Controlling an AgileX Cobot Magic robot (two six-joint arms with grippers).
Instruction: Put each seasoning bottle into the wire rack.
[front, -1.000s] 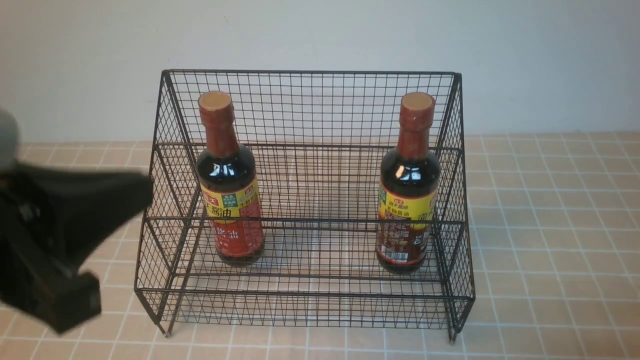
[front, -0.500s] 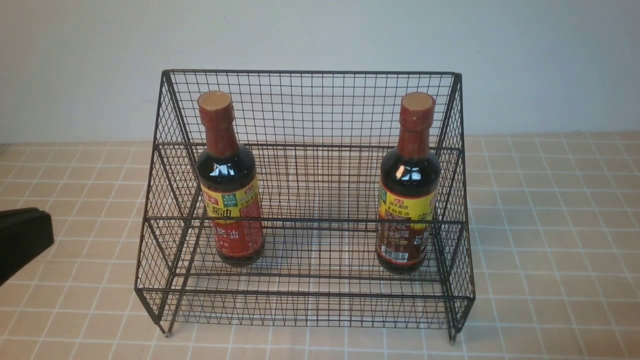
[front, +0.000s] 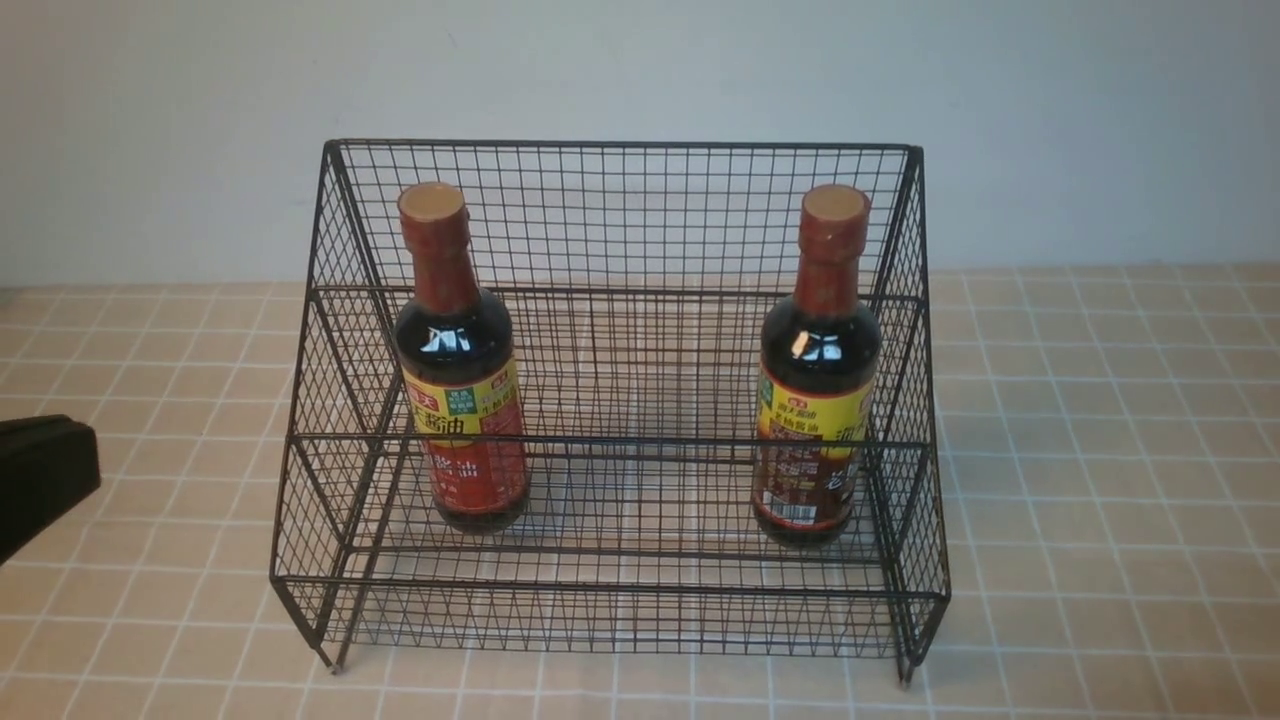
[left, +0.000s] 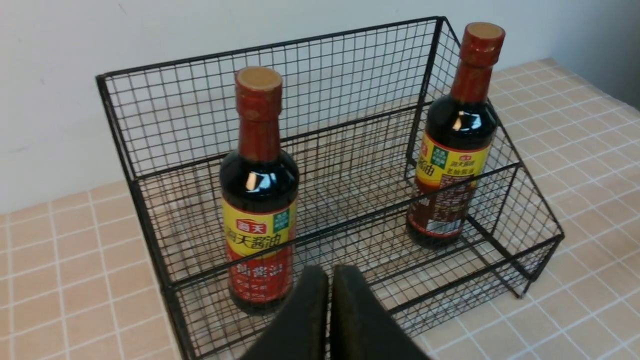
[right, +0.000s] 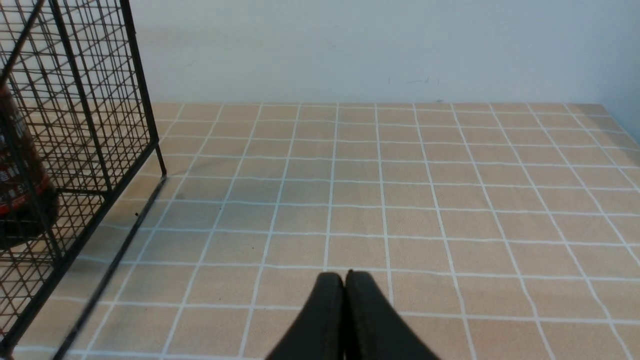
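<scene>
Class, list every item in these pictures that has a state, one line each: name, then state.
Red-label bottle: upright in the rack, capped.
Brown-label bottle: upright in the rack, capped.
Wire rack: standing on the tiled table, holding both bottles.
Left end effector: shut, empty.
Right end effector: shut, empty.

two bottles (front: 460, 360) upright in rack (front: 620, 600)

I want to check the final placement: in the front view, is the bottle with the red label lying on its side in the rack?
No, the red-label bottle stands upright on the rack, cap up.
</scene>
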